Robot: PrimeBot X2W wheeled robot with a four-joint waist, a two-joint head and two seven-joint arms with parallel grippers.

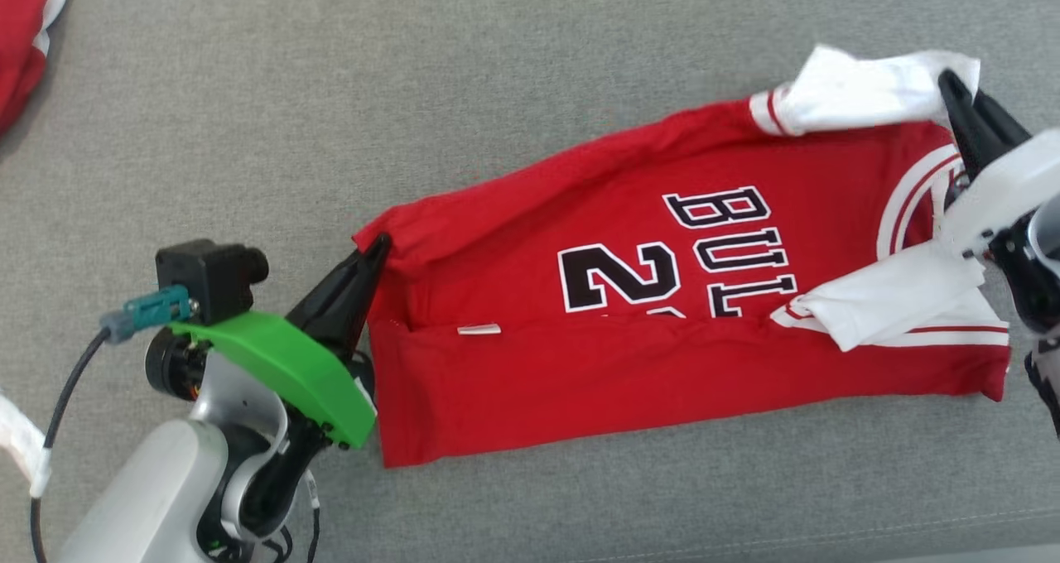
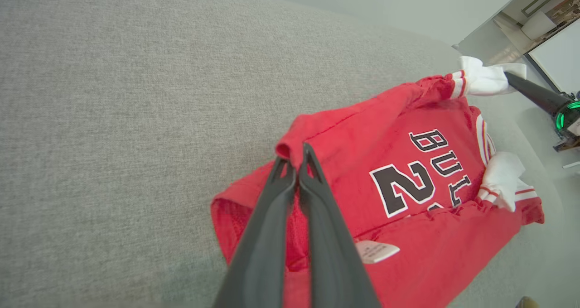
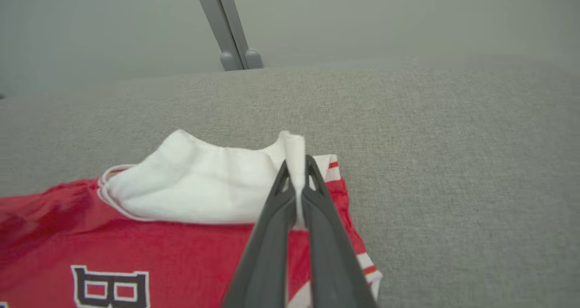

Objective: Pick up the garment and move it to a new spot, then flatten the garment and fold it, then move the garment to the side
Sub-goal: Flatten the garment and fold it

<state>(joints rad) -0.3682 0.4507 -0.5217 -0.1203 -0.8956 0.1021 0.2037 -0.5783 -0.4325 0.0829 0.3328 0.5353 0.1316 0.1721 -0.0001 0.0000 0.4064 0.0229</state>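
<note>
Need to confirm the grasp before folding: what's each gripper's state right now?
Left gripper: shut on the red corner of the jersey.
Right gripper: shut on the white sleeve.

We see the garment (image 1: 679, 298) | red jersey, white sleeves, black lettering | lengthwise on the grey surface (image 1: 497, 66) | near edge folded over, far corners lifted.

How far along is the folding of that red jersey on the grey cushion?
Done: the red Bulls jersey with white sleeves lies flat, near long edge folded over the black number. In hand: left hand pinches the far hem corner, right hand the far white sleeve. Remaining, probably: fold that far edge over, then move it aside.
</note>
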